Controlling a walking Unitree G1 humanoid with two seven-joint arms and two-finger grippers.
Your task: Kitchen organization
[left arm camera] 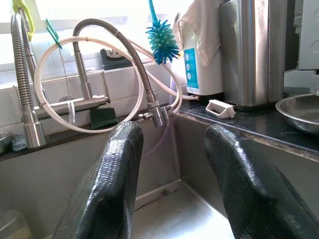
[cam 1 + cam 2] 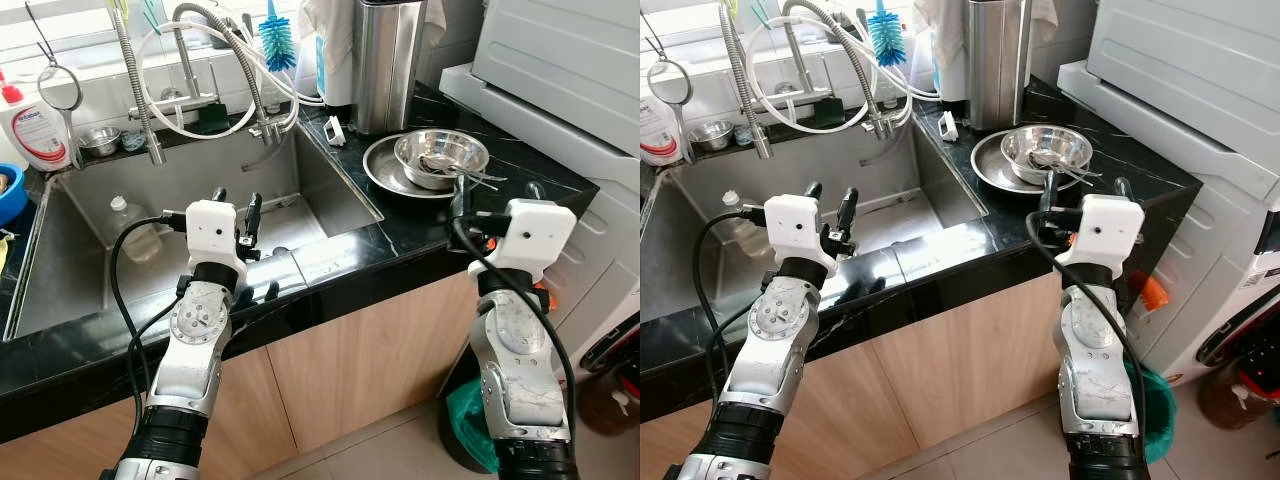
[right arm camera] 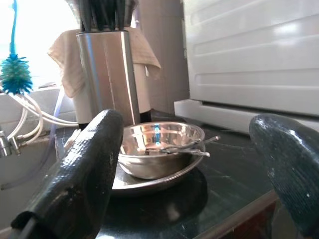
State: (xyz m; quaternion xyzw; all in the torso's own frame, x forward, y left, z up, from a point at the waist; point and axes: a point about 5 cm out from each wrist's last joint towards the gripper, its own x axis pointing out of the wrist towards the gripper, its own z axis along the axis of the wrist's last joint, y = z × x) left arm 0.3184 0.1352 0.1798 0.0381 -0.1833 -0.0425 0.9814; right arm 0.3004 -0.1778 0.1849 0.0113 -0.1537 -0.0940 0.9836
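The right tool [image 2: 493, 205] hangs over the front edge of the black stone table [image 2: 520, 160], its two black fingers spread wide and holding nothing. Dead ahead of it, toward the table's back right corner, a shiny steel bowl [image 2: 441, 156] sits inside a shallow round steel plate [image 2: 385, 170], with what looks like cutlery [image 3: 184, 146] lying across the bowl's inside. The bowl is near the tool but apart from it; the gap between the fingers frames it in the right wrist view.

Judging from this, the step in hand is the reach for the bowl. To do it well, go in level and low, bring one finger over the bowl's near rim and the other outside it, and close on the rim rather than the round wall, which would likely slip. Keep it upright so the cutlery stays in, and mind that the plate may drag along.

The left tool [image 2: 234, 212] sits over the front edge of the stainless steel sink [image 2: 330, 205], fingers parted, empty.
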